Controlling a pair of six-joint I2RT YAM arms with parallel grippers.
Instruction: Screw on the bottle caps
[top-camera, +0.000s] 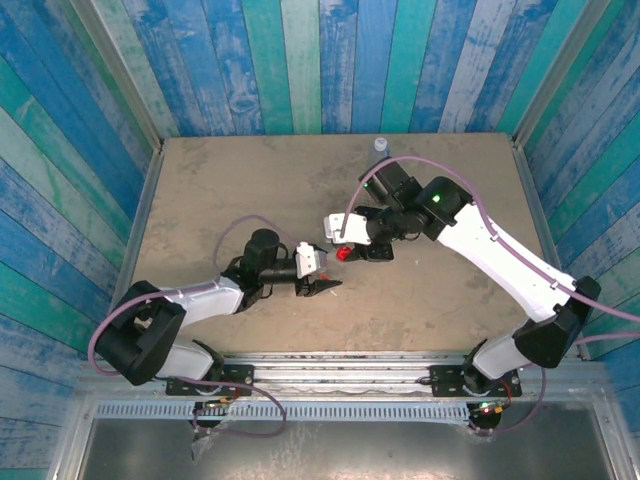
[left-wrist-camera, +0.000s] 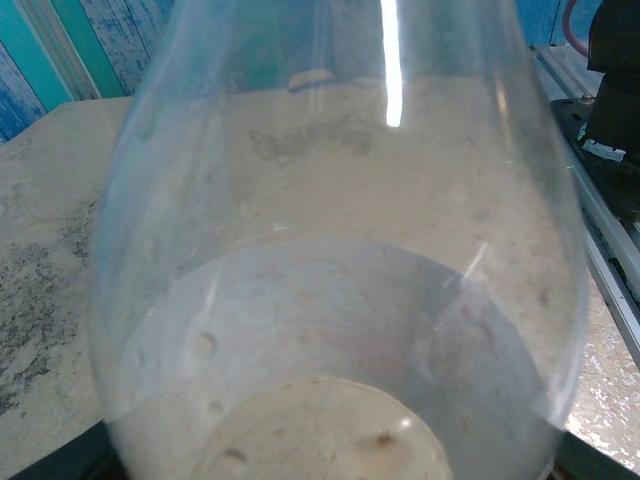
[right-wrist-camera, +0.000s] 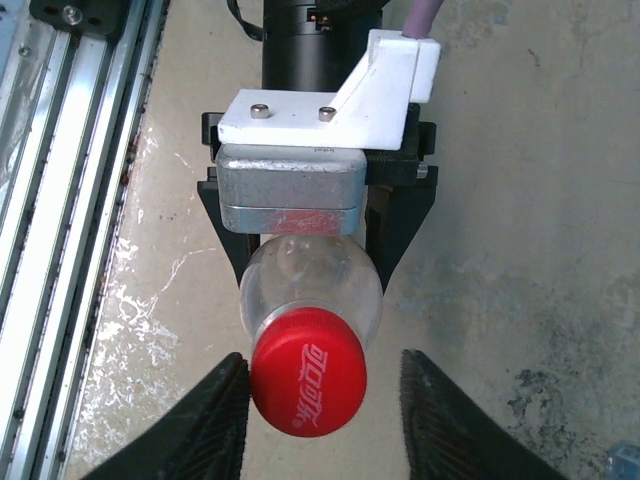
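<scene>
- Top view: left hand (top-camera: 318, 274) is clenched on the labelled bottle (top-camera: 309, 260), held roughly upright, tilted, over the table (top-camera: 220, 190), mouth towards the right arm.
- The right hand (top-camera: 345, 249) sits right at that mouth, with the red cap (top-camera: 344, 254) between its fingers.
- Same view: the plain bottle (top-camera: 381, 146) stands upright at the far edge of the table, well apart from both hands. It's too small for me to say whether its cap is on.
- Left wrist: the clear wall of the labelled bottle (left-wrist-camera: 330, 300) is right up against the lens, and I see the table (left-wrist-camera: 40, 250) through it. Looks empty.
- Right wrist: the red cap (right-wrist-camera: 308, 385) sits over the bottle mouth, top face towards me.
- The right hand (right-wrist-camera: 325, 365) is released, fingers (right-wrist-camera: 200, 440) straddling the cap. There's a clear gap on one side. The other finger is just beside the rim, and I can't confirm contact.
- The left hand (right-wrist-camera: 312, 270) pinches the labelled bottle (right-wrist-camera: 300, 300) around the body, one finger on each side.
- I can't tell whether the threads have caught.
- Handling, my read: the bottle is thin-walled, light and slick. Clamped hard it will go oval and bind the thread. Clamped lightly it may spin under torque. The grip is on the body, not near the stiffer shoulder.
- The cap is small and rigid. I'd take it across the side wall, square to the bottle axis.
- The cap sits off-centre between the fingers, so closing now would likely shove it sideways. I'd centre first.
</scene>
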